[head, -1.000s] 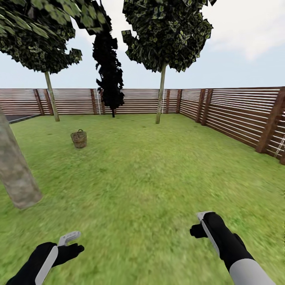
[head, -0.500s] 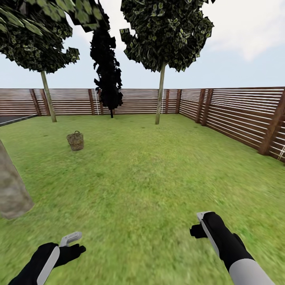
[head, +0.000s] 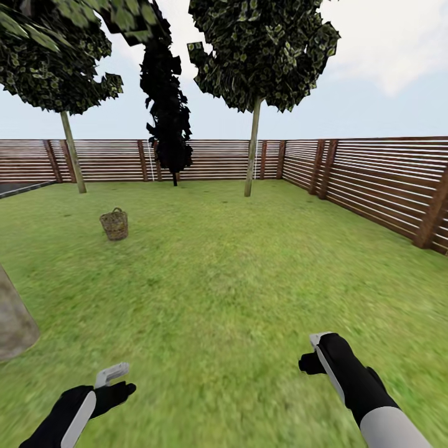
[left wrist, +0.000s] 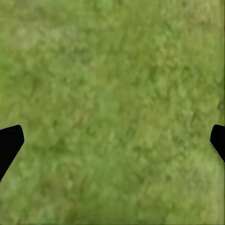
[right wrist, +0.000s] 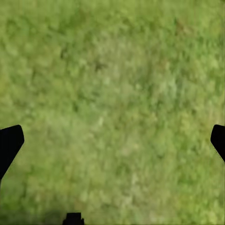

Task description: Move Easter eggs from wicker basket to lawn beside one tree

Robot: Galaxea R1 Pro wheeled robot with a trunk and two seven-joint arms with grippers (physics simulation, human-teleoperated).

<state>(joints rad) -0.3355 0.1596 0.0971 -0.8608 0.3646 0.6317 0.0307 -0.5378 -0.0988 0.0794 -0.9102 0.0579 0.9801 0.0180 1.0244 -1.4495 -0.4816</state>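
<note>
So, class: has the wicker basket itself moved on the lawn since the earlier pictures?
No. The basket shifts left together with the fence and trees; the camera moved, not the basket.

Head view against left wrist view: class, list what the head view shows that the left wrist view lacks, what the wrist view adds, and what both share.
Head view alone: the wicker basket standing far off on the grass, thin-trunked trees, a black-leaved tree, a thick trunk at the picture's edge, the slatted fence, sky, and both arms with the right end effector.
Left wrist view alone: the two dark fingertips of the left end effector, spread wide with nothing between them.
Both share: the lawn.
</note>
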